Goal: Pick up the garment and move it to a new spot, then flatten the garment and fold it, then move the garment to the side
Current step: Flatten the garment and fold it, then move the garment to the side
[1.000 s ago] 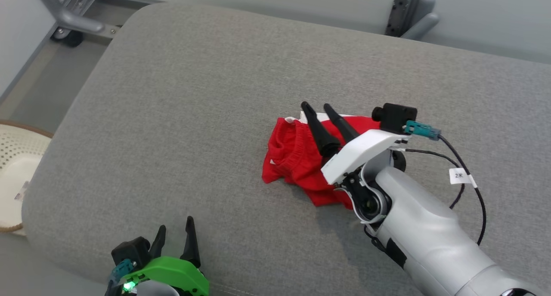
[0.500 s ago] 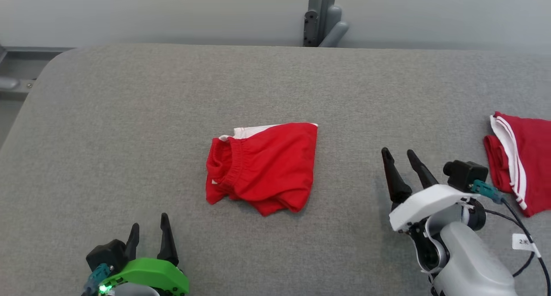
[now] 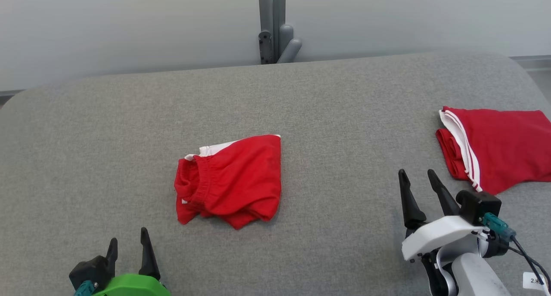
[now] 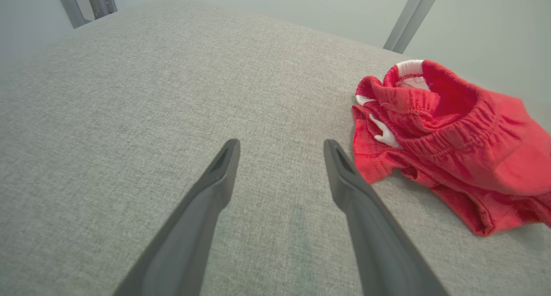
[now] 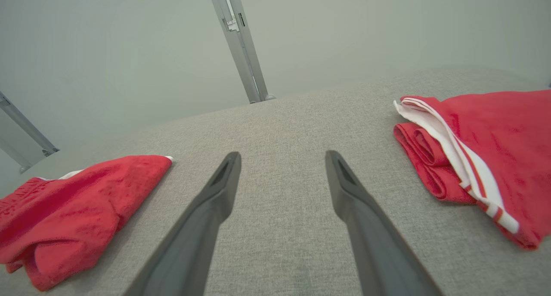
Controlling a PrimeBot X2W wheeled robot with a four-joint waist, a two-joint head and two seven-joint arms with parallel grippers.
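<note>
The folded red shorts [image 3: 230,180] lie mid-frame on the grey padded surface [image 3: 344,106], a striped red garment [image 3: 499,154] at the right edge. Our jaws at both lower corners gape, holding nothing.

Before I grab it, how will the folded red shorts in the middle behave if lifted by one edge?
Probably floppy: the red shorts lie in soft, rumpled folds, so the fold would likely fall open. Likely light, being thin cloth. The grey cushion looks coarse-woven, so pushing may bunch them.
</note>
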